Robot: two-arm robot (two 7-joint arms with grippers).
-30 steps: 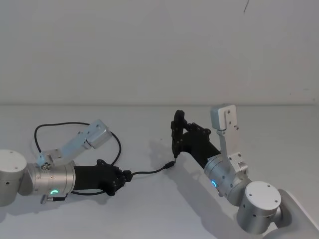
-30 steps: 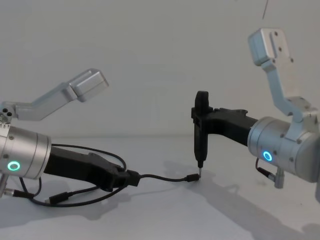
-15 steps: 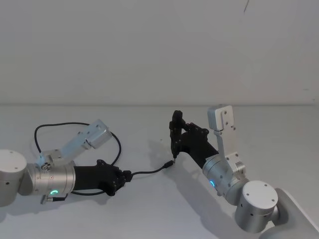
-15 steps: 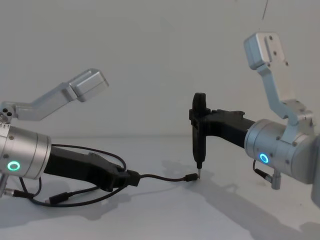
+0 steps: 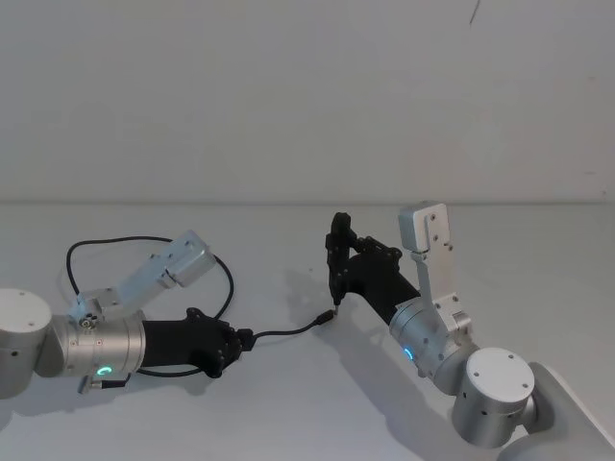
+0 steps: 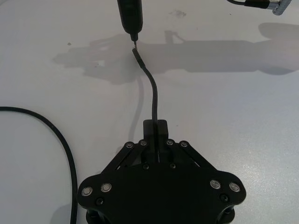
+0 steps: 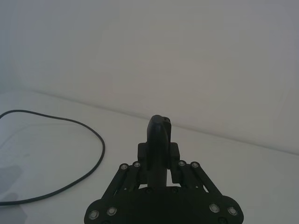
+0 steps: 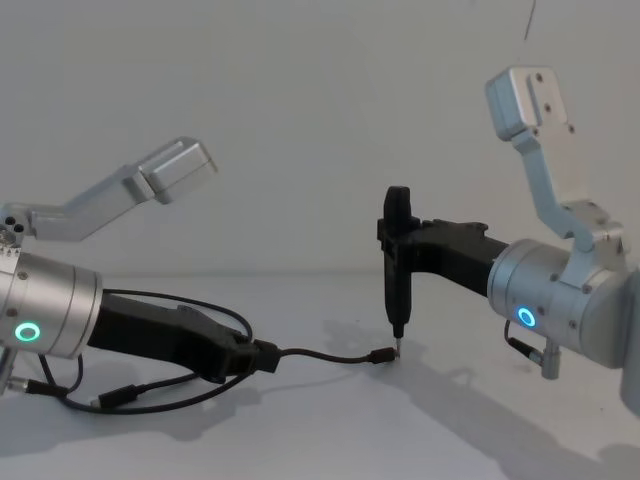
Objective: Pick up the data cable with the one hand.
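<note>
The data cable (image 5: pixel 288 332) is a thin black cord; one short stretch runs from my left gripper (image 5: pixel 235 344) to a small plug (image 5: pixel 330 317) lying on the table. The rest loops back behind the left arm (image 5: pixel 144 240). That broad black left gripper (image 6: pixel 155 126) is shut on the cable (image 6: pixel 153 91) low over the table. My right gripper (image 8: pixel 420 245) is shut on a slim black upright tool (image 8: pixel 397 270), whose metal tip stands just beside the plug (image 8: pixel 382 356). The right wrist view shows the right gripper (image 7: pixel 159 154) clamped around that tool (image 7: pixel 159 135).
The white table (image 5: pixel 288 403) meets a plain white wall at the back. A curve of the cable (image 7: pixel 88 135) lies on the table to the left of the right gripper. A second stretch of cord (image 8: pixel 130 397) lies under the left arm.
The right arm has shifted slightly to the left, carrying the upright tool a little closer over the plug. The left gripper and the cable have stayed put.
</note>
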